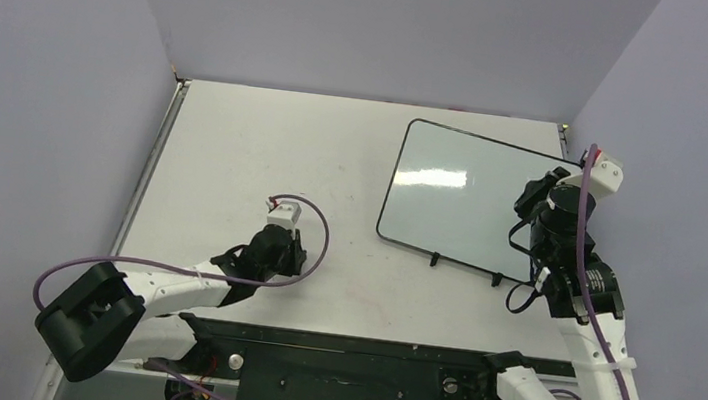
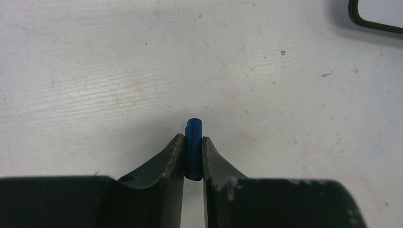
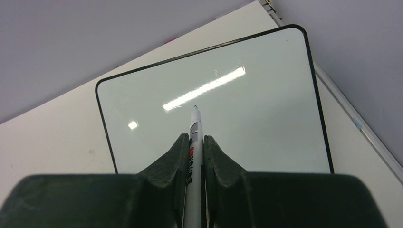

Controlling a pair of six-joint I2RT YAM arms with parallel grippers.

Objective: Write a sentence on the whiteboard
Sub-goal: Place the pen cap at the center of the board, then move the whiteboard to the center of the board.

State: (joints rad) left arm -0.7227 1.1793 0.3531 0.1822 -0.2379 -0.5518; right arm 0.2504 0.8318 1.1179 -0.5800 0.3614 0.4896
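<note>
The whiteboard (image 1: 450,201) lies flat at the right of the table, its small black feet on the near edge. Its surface is blank apart from lamp glare; no sentence shows on it. My right gripper (image 1: 534,198) is over the board's right edge, shut on a white marker (image 3: 195,124) whose bare tip points at the board (image 3: 266,118) and hovers above its middle. My left gripper (image 1: 286,251) is low over the table's middle left, shut on the marker's blue cap (image 2: 193,130). One corner of the board shows in the left wrist view (image 2: 385,9).
Grey walls enclose the table on the left, back and right. A metal strip (image 1: 146,176) runs along the left table edge. A black rail (image 1: 342,360) with the arm bases runs along the near edge. Purple cables (image 1: 319,246) loop from both arms.
</note>
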